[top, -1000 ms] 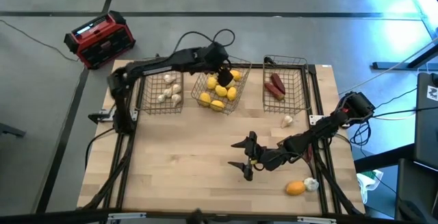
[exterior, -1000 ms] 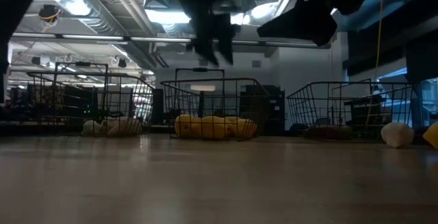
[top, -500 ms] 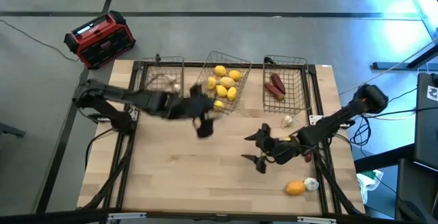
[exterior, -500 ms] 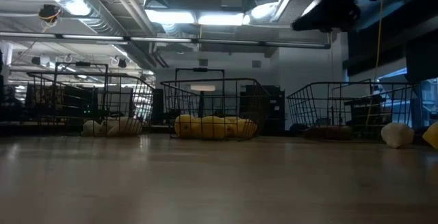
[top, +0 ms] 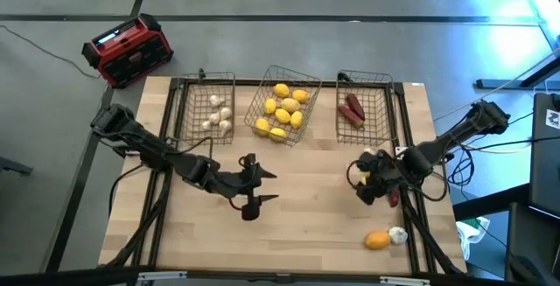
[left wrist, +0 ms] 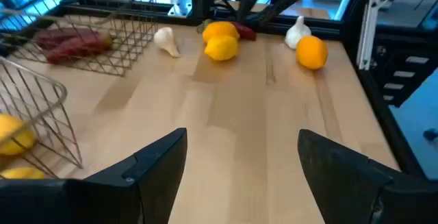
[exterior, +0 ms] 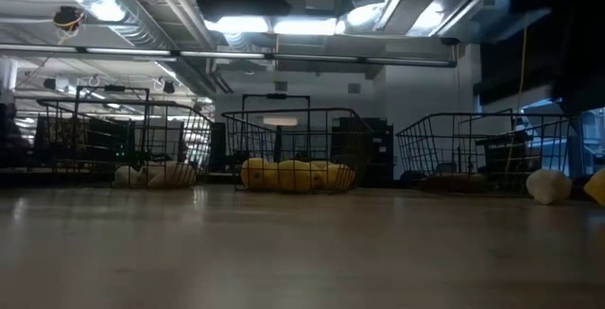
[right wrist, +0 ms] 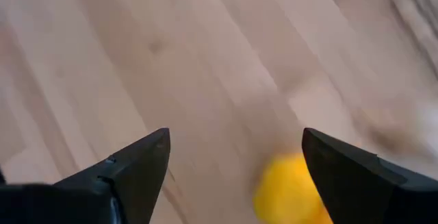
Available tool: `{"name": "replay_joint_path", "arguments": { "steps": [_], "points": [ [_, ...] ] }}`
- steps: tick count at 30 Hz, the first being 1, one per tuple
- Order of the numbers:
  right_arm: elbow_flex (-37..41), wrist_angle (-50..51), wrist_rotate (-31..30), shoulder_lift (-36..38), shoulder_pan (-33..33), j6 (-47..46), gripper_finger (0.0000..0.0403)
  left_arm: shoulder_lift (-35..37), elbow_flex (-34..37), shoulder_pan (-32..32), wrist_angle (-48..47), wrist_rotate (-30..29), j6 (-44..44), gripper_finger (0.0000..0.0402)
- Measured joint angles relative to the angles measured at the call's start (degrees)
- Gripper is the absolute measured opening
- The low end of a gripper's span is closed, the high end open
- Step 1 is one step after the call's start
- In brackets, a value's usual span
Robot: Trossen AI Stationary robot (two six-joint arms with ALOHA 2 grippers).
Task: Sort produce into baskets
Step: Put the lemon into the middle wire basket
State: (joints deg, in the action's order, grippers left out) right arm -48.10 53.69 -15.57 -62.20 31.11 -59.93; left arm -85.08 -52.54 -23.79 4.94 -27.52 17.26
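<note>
With the lemons heaped in the middle basket (top: 282, 111), I have my left gripper (top: 255, 187) down in front of that basket over bare wood, after it hung right above the yellow pile a second ago; its jaws stand wide and carry nothing, so I judge that drop finished. My right gripper (top: 371, 174) has swung from the open boards toward the right basket (top: 362, 109) and now sits just in front of it, jaws spread and empty, with a loose lemon (right wrist: 291, 191) showing on the wood between its fingers in the right wrist view. The left basket (top: 208, 111) holds the white bulbs (top: 216, 116), and the right basket the dark red pieces (top: 353, 108). Still unsorted, from the left wrist view: that lemon with an orange piece (left wrist: 220, 31) touching it, a bulb (left wrist: 165, 39) beside the right basket, and another orange (left wrist: 312, 51) and bulb (left wrist: 298, 31) nearer the table's (top: 297, 225) front right corner. The right arm looks set for the lemon.
</note>
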Motion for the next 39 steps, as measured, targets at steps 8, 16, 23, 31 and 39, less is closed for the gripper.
{"name": "replay_joint_path", "arguments": {
  "steps": [8,16,23,31,39],
  "points": [
    [2.30,9.87,7.63,0.12,0.01,-16.76,0.0330,0.00,4.00,0.22,5.04,-0.33,1.47,0.0276],
    [7.73,8.16,11.58,0.09,-0.02,-21.24,0.0330,0.00,4.32,0.31,5.32,-0.44,1.70,0.0276],
    [11.27,1.02,11.74,0.09,-0.02,-21.33,0.0330,0.00,4.29,0.32,5.26,-1.63,0.90,0.0276],
    [15.69,-5.78,13.07,0.09,-0.02,-22.97,0.0330,0.00,4.29,0.33,5.21,-1.97,1.87,0.0276],
    [19.09,-9.06,12.66,0.12,-0.02,-23.00,0.0330,-0.02,4.29,0.33,6.49,-3.24,2.27,0.0276]
  ]
}}
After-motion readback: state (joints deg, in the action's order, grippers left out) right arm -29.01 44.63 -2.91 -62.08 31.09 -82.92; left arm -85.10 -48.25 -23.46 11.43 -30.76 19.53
